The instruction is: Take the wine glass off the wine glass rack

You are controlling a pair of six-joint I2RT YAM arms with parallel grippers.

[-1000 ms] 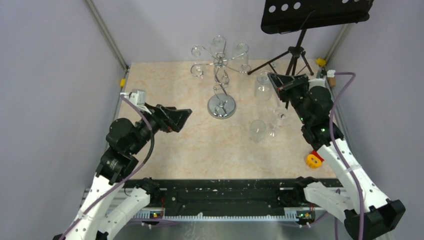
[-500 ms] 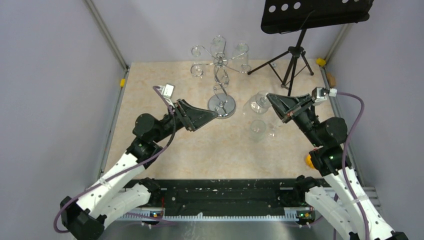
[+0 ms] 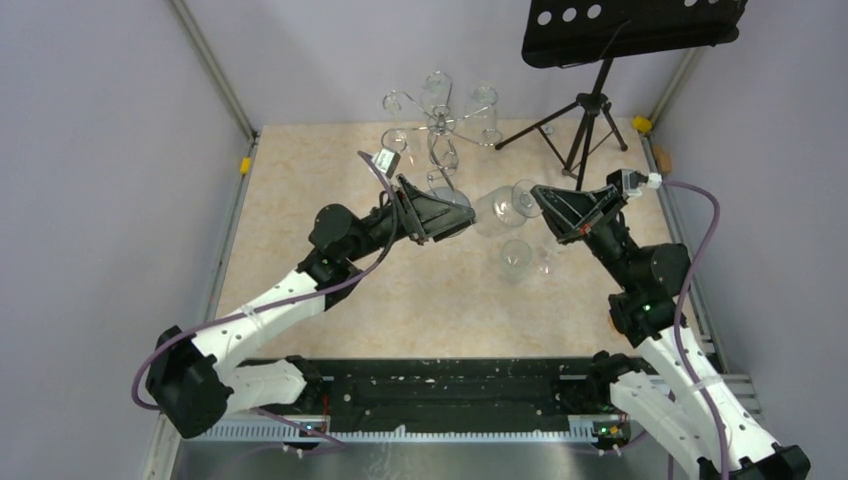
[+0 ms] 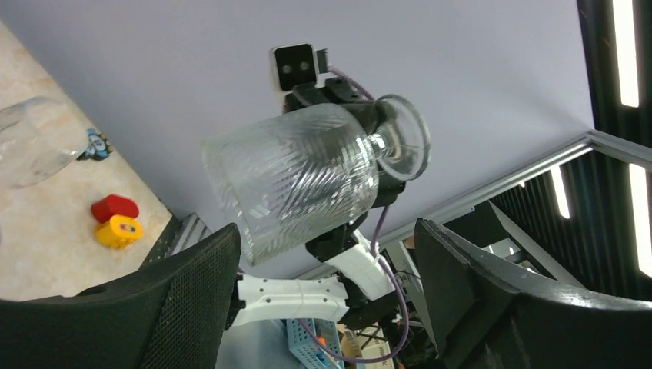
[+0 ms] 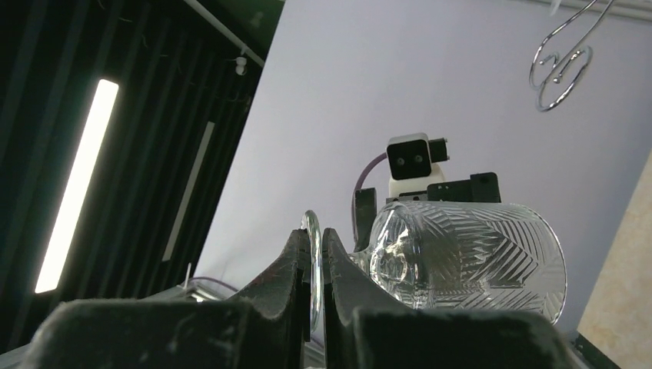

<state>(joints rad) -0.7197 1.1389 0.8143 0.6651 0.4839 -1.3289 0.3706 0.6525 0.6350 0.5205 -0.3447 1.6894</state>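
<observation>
Head count: two grippers, five glasses. Right gripper (image 5: 311, 234) is pinched tight on the foot of the wine glass (image 3: 498, 210), which is held sideways at 5 o'clock of the wine glass rack (image 3: 440, 125), clear of it. Left gripper (image 3: 458, 214) gapes wide with nothing in it, the bowl just ahead. Three hanging glasses (image 3: 482, 105) are on the rack, and one loose glass (image 3: 515, 258) lies at 6 o'clock of the held one. Tripod stand (image 3: 590, 110) crowds 1 o'clock; the widest tabletop (image 3: 300, 200) stretch is at 9.

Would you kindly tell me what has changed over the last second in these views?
The right gripper, shut on the foot of the wine glass, carried it nearer and a little higher. The left gripper swung in from the left; its open fingers are now just short of the bowl. The wine glass rack, the standing glass and the music stand stayed put.
</observation>
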